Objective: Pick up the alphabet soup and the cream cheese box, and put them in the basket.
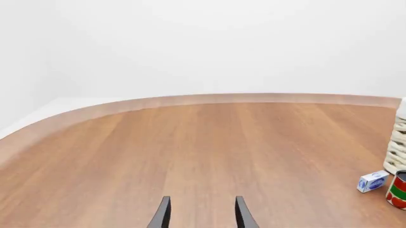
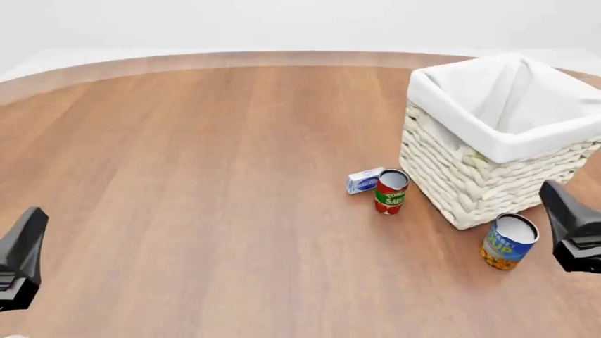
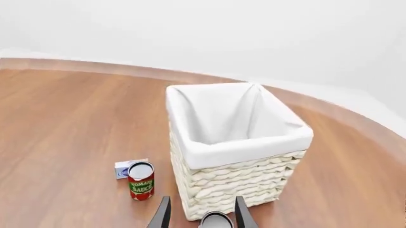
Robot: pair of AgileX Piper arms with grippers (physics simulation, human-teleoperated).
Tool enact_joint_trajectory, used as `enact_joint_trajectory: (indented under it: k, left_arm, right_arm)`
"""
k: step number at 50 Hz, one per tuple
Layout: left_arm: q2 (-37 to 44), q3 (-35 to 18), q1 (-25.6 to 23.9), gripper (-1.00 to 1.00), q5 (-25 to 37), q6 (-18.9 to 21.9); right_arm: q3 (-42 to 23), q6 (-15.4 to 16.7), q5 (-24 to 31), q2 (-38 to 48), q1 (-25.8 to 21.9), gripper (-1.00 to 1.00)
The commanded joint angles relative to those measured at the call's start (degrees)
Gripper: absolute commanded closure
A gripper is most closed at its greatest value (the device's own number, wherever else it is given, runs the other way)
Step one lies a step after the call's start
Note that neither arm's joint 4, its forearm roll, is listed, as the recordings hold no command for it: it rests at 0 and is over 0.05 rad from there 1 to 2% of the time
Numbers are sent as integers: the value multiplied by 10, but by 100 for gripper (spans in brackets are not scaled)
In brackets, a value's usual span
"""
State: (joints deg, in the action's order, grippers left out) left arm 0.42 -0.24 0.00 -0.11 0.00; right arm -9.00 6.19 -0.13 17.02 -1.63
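Black fingers of the left tool (image 1: 203, 216) stand parted with nothing between them, above bare wooden desk (image 2: 207, 176) at the near left. The right tool (image 3: 201, 214) is likewise spread and holds nothing; its fingers straddle the silver top of the alphabet soup (image 2: 509, 241) without touching it. That soup can stands upright on the desk just beside the near corner of the basket (image 2: 469, 176), which sits at the far right. A red and green tomato sauce can (image 2: 390, 191) stands upright near the basket's left side, and the cream cheese box (image 2: 364, 180) lies just beside that can, on its far left side.
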Motion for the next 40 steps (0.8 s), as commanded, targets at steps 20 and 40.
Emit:
enact_joint_trajectory:
  k: [20,40]
  left_arm:
    - [0,0,0,-100,0,0]
    - [0,0,0,-100,0,0]
  right_arm:
    - [-174,157,-5,238,-50,-100]
    - [-292,250,31,373,-117,-100]
